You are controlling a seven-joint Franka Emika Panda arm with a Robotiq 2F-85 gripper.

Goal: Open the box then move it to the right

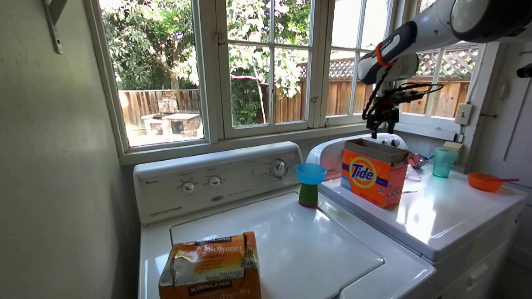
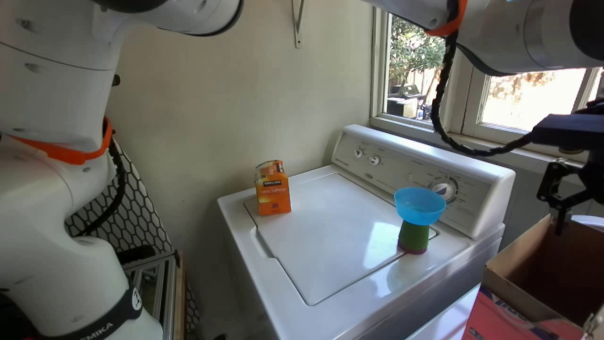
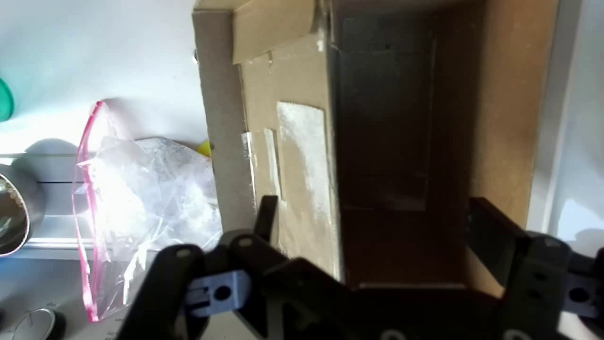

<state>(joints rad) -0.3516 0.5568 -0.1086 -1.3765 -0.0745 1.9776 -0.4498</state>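
Robotiq gripper (image 3: 373, 212), jaws wide apart and empty, over the open-topped Tide detergent carton (image 1: 371, 177) on the white dryer (image 1: 457, 211); opening looks done, next likely lowering, gripping and moving it right

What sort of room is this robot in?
Probably a laundry room: there's what looks like a white washing machine, an orange Tide box and a Fabric Softener package.
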